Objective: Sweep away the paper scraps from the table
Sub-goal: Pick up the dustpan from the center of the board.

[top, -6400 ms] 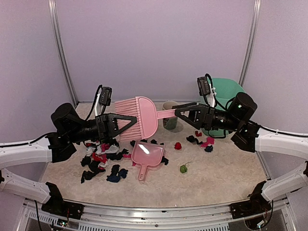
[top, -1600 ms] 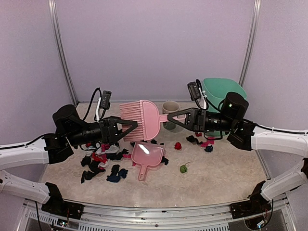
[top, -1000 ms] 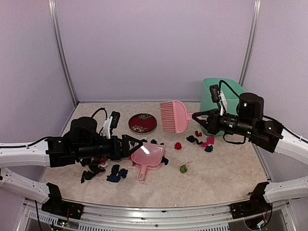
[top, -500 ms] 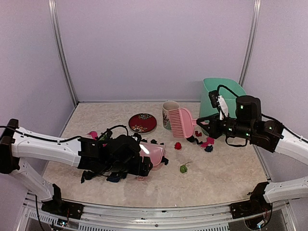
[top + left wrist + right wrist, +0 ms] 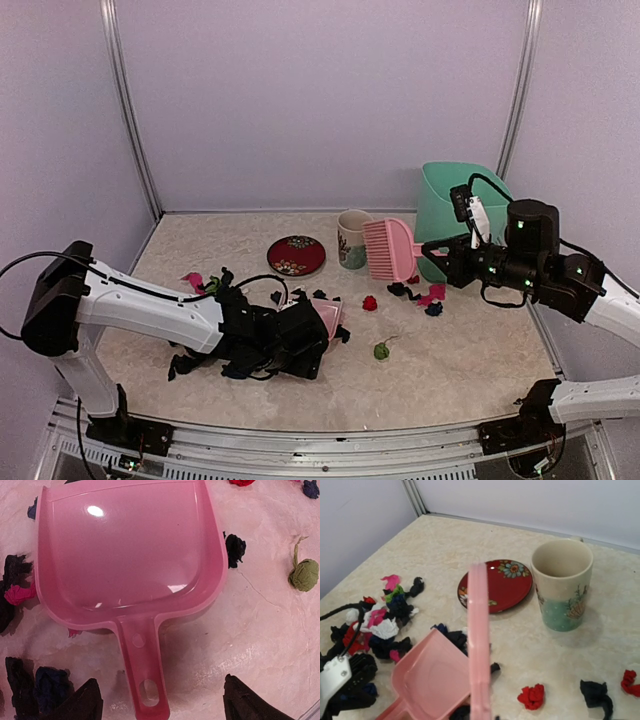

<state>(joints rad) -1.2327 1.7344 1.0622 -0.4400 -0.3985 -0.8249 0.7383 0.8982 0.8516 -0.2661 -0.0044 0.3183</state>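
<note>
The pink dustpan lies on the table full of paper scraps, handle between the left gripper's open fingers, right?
No, the left wrist view shows the pink dustpan empty, paper scraps lying around it on the table. Its handle is between the left gripper's open fingers.

One pink dustpan [image 5: 130, 555], one pink brush [image 5: 388, 250], one red plate [image 5: 296, 255], one mug [image 5: 352, 238], one green bin [image 5: 445, 195]. Dozens of paper scraps [image 5: 384, 628], too bunched for an exact count.

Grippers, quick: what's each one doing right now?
Left gripper: open, fingertips either side of the handle of the pink dustpan, not gripping it.
Right gripper: shut on the pink brush.
</note>
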